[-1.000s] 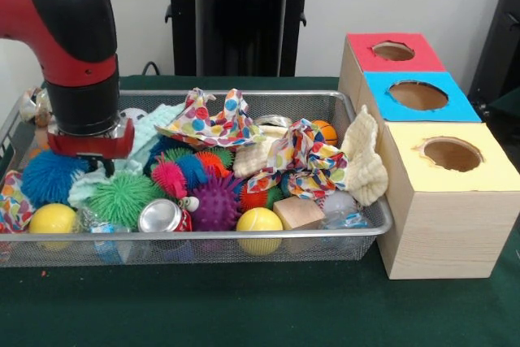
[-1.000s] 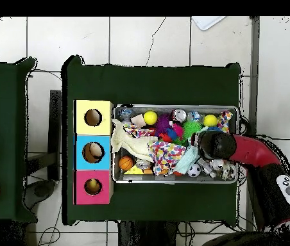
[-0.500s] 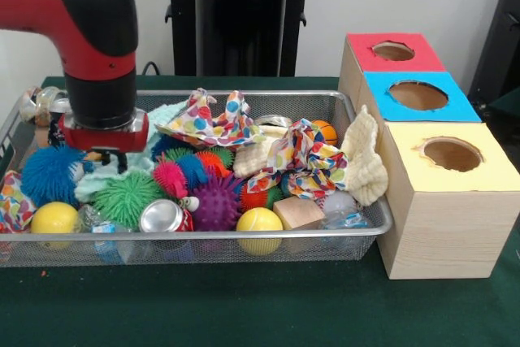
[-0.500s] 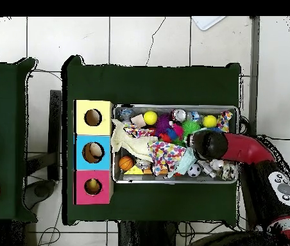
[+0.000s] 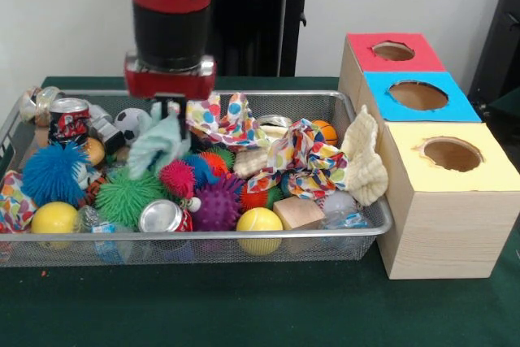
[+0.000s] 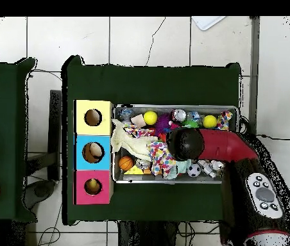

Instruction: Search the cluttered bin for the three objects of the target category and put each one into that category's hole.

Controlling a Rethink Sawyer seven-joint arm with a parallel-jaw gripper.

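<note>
No text, label, brand or number can be read anywhere: the printing on the red can (image 5: pixel 69 119) left of the gripper (image 5: pixel 168 106) and on the silver can (image 5: pixel 162 217) below it is too blurred to make out.

place: robotics lab | evidence: red and black arm (image 5: pixel 171 6) hanging over a green-clothed counter (image 5: pixel 244 314) | mesh bin (image 5: pixel 203 241) sitting packed with toys and cloths | wooden sorting boxes (image 5: pixel 422 152) with coloured hole tops standing just beside the bin | tiled floor (image 6: pixel 147 38) showing around the counter
</note>
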